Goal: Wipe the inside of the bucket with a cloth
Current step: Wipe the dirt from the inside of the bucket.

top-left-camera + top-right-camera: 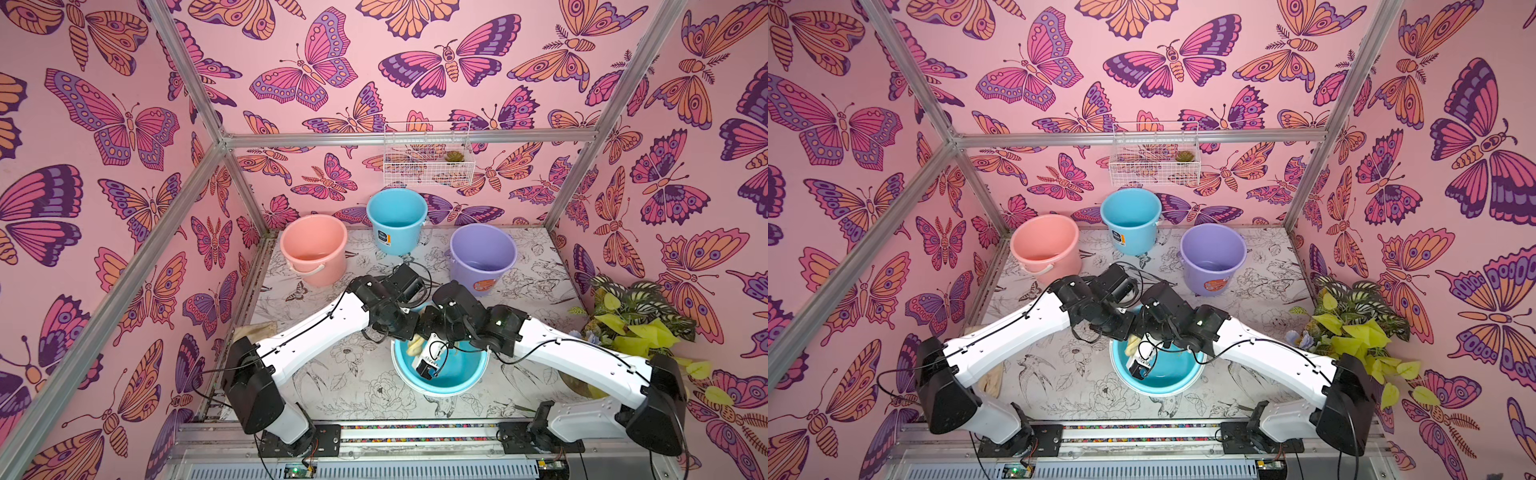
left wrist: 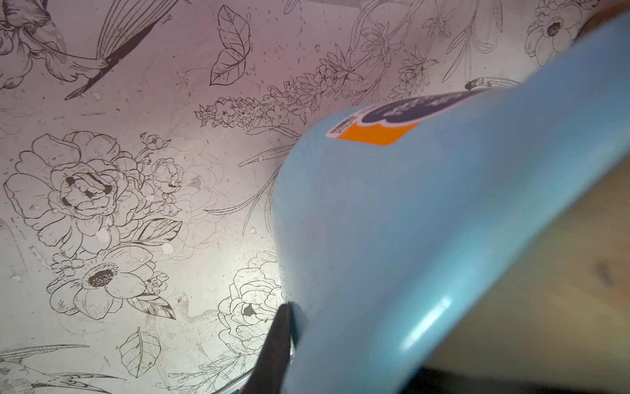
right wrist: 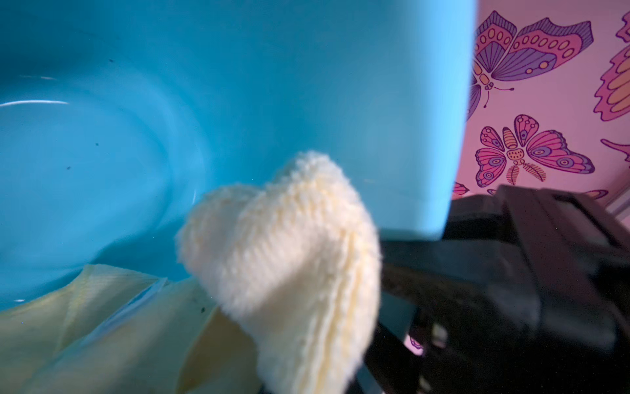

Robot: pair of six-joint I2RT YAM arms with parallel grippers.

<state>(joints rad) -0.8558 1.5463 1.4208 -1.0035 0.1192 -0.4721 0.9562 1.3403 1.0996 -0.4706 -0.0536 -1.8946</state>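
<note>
A light blue bucket (image 1: 442, 390) stands upright near the table's front middle, in both top views (image 1: 1163, 388). My left gripper (image 1: 409, 336) is shut on its far-left rim. In the left wrist view one dark finger (image 2: 278, 341) lies against the bucket's outer wall (image 2: 392, 221); the other finger is hidden. My right gripper (image 1: 419, 351) reaches down inside the bucket, shut on the pale yellow cloth (image 1: 415, 345). The right wrist view shows the fluffy cloth (image 3: 289, 245) bunched against the blue inner wall (image 3: 204, 102), covering the fingers.
A pink bucket (image 1: 313, 249), a second blue bucket (image 1: 397, 220) and a purple bucket (image 1: 482, 257) stand at the back. A tan rag (image 1: 257, 330) lies under the left arm. A leafy plant (image 1: 636, 320) fills the right edge. A wire basket (image 1: 428, 156) hangs on the back wall.
</note>
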